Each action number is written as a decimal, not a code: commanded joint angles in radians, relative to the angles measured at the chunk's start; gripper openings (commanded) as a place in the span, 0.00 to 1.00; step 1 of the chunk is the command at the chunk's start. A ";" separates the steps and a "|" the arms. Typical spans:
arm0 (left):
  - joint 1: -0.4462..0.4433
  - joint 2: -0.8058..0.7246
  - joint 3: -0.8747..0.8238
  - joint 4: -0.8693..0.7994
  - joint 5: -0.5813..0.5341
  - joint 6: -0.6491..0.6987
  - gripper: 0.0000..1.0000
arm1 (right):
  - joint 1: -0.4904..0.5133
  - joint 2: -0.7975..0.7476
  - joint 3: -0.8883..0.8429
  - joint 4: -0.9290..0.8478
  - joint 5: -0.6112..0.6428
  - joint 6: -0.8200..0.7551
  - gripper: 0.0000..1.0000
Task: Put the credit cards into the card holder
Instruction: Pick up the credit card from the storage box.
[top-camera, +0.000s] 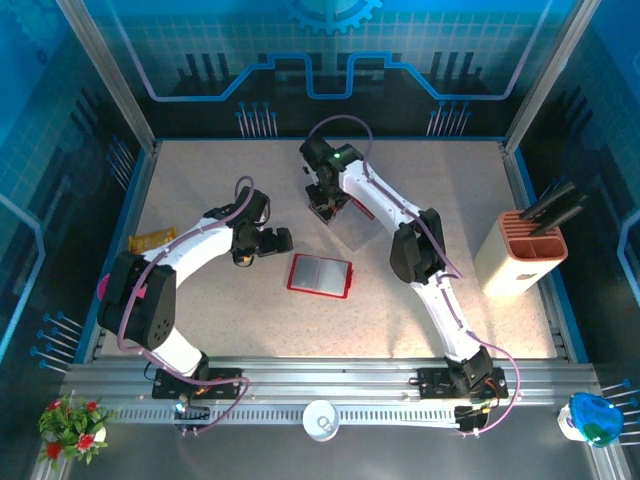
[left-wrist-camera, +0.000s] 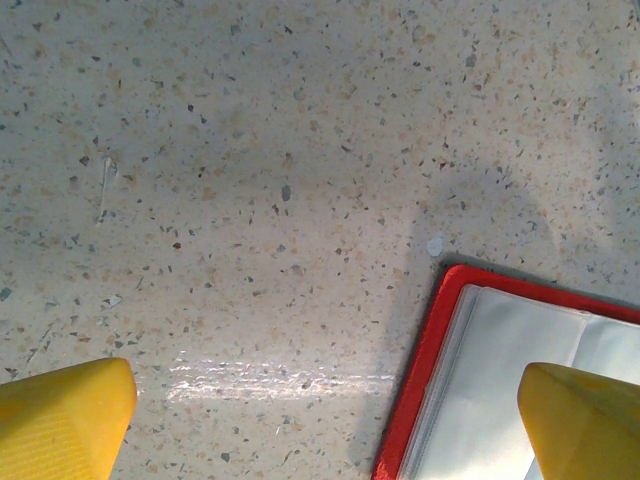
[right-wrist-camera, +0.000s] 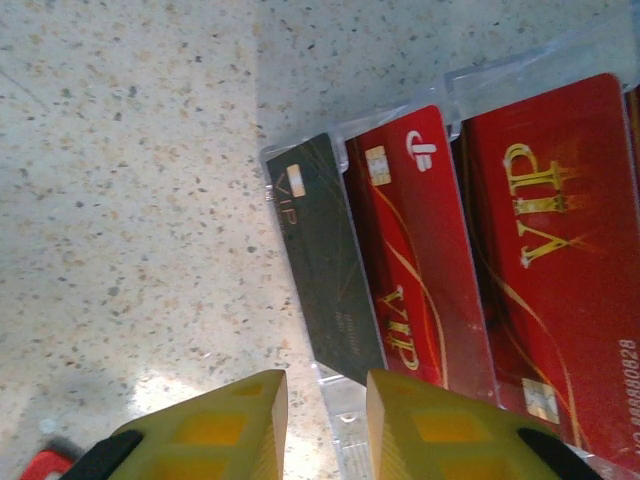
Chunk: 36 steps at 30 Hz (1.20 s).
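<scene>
The card holder (top-camera: 320, 275) lies open on the table's middle, red-edged with pale clear pockets; its corner (left-wrist-camera: 450, 380) shows in the left wrist view. My left gripper (top-camera: 275, 241) hovers at its left edge, wide open (left-wrist-camera: 325, 430), one fingertip (left-wrist-camera: 585, 420) over the pocket. The credit cards (top-camera: 338, 203) lie overlapped farther back: a dark card (right-wrist-camera: 325, 290) and two red VIP cards (right-wrist-camera: 415, 260) (right-wrist-camera: 555, 260) on clear plastic. My right gripper (top-camera: 325, 208) is directly over them, jaws narrow (right-wrist-camera: 327, 420), with the clear plastic edge and the dark card's corner between them, table showing beside the left finger.
A salmon-pink compartment box (top-camera: 525, 250) with black items stands at the right edge. A yellow-orange packet (top-camera: 152, 240) lies at the left edge, beside the left arm. Speckled bare table stretches in front of the card holder.
</scene>
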 joint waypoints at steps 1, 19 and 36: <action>0.010 -0.027 -0.018 -0.032 0.018 -0.021 0.99 | 0.009 0.035 0.029 0.001 0.076 -0.032 0.28; 0.009 -0.051 -0.041 -0.040 0.011 -0.043 0.99 | 0.009 0.089 0.029 0.027 0.041 -0.045 0.29; 0.009 -0.051 -0.038 -0.039 0.007 -0.049 0.99 | 0.001 0.060 0.019 0.040 -0.033 -0.044 0.07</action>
